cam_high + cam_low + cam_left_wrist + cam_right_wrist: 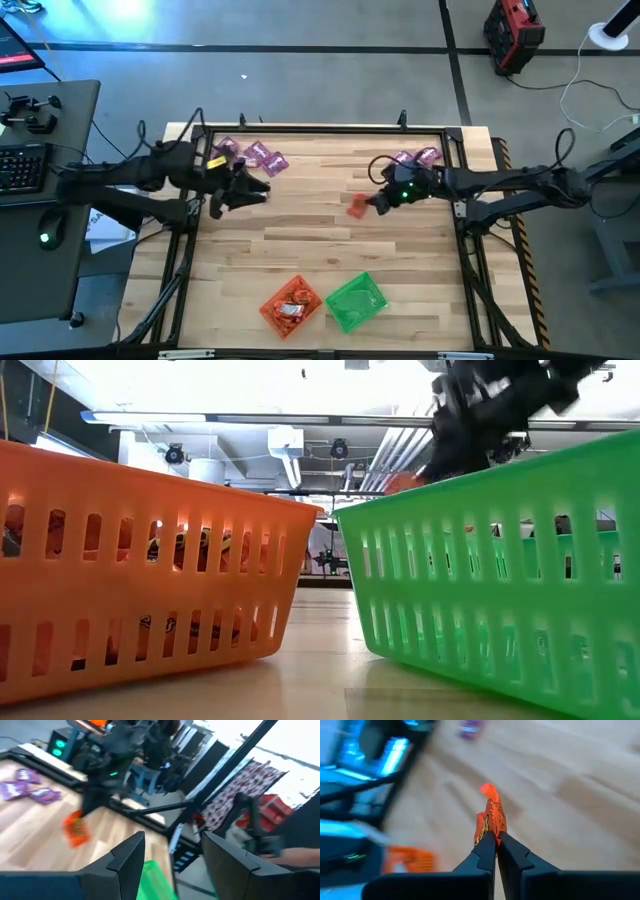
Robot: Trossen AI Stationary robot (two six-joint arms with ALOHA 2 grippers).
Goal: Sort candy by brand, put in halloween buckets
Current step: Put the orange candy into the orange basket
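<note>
Orange is showing between the shut fingers of the right gripper (496,840): it is pinching one orange-red packet (491,817) by its edge and carrying it clear of the table (300,240), over the right half, well short of the buckets. In the high view the same packet (357,206) is hanging just off that gripper (377,201), with the front edge of the table a good way ahead. The left gripper (222,203) is moving over the left side near the back, its fingers (127,857) standing apart with nothing between them. As for progress, the orange bucket (292,304) at the front edge is already holding several orange-red packets, while the green bucket (357,301) just beside it is looking bare from above; the low view does not settle whether anything is lying in it. Purple packets are lying unsorted in two groups at the back of the table: one group (252,155) near the left gripper and another (415,158) behind the right arm. So the orange-red share is looking nearly finished, with the carried packet probably bound for the orange bucket, and the purple share is seemingly not yet begun. What is remaining, by this reading, is dropping this packet and then moving every purple one, likely into the green bucket.
</note>
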